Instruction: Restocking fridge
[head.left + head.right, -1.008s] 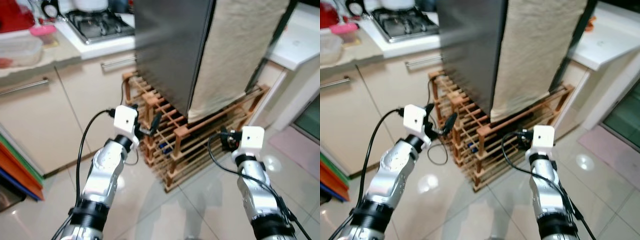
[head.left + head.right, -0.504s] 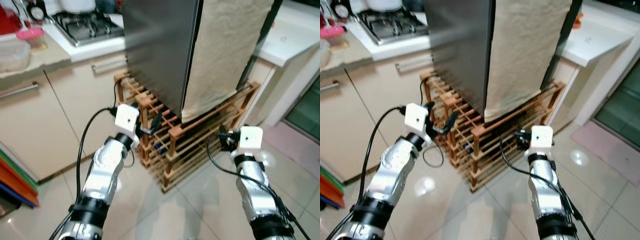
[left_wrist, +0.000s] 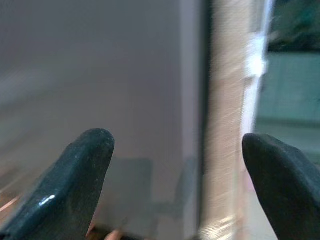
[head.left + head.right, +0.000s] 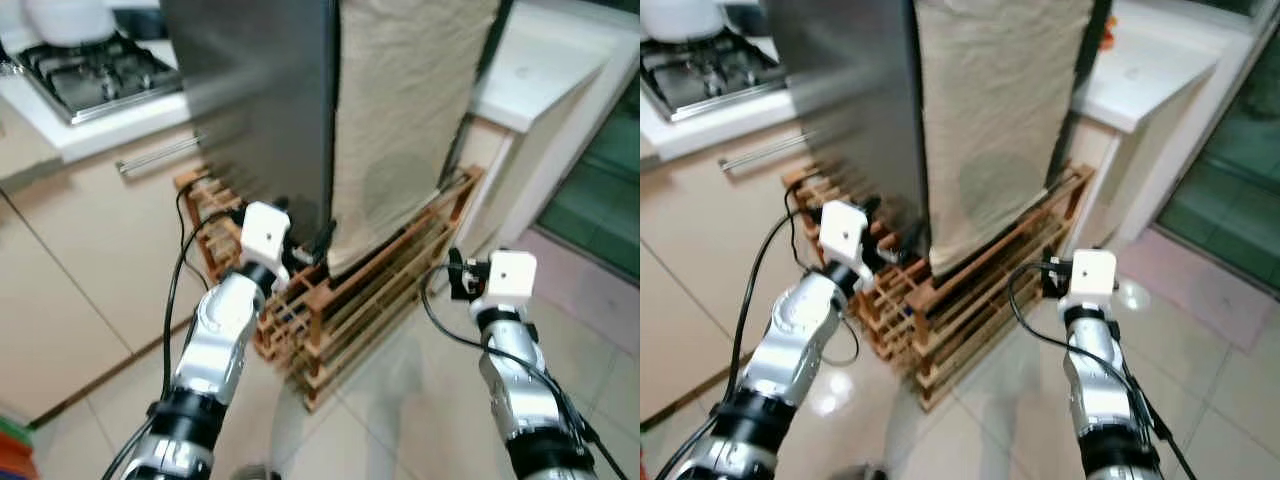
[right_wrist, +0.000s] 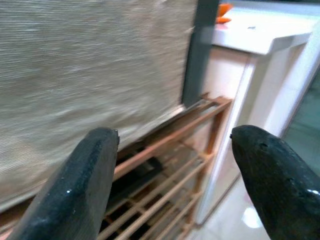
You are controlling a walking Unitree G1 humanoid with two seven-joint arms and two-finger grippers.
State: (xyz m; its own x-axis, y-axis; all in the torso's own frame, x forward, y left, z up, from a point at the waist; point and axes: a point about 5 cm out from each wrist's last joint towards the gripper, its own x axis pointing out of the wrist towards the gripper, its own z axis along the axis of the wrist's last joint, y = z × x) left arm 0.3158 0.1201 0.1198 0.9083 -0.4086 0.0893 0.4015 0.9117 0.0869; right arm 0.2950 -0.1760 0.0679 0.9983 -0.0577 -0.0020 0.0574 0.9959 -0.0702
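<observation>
The fridge [image 4: 260, 90] has a grey steel side and a beige cloth [image 4: 400, 110] hanging down its front. It stands on a low wooden rack [image 4: 370, 290]. My left gripper [image 4: 320, 245] is open, close to the fridge's lower front corner just above the rack. In the left wrist view its fingers [image 3: 85, 170] frame the steel side and the cloth edge, with nothing between them. My right gripper [image 4: 455, 275] is open too, off to the right of the rack, and in the right wrist view the cloth [image 5: 95, 75] and rack rails [image 5: 165, 150] lie ahead of it.
A gas stove [image 4: 90, 70] sits on the counter at the left, over cabinets with a bar handle [image 4: 160, 155]. A white counter [image 4: 540, 70] stands right of the fridge, with a dark glass door beyond. Glossy floor tiles [image 4: 400, 430] lie before the rack.
The camera has swung right and nearer, so the fridge sits more central. My left gripper has come closer to the fridge's lower corner. Both grippers stay open.
</observation>
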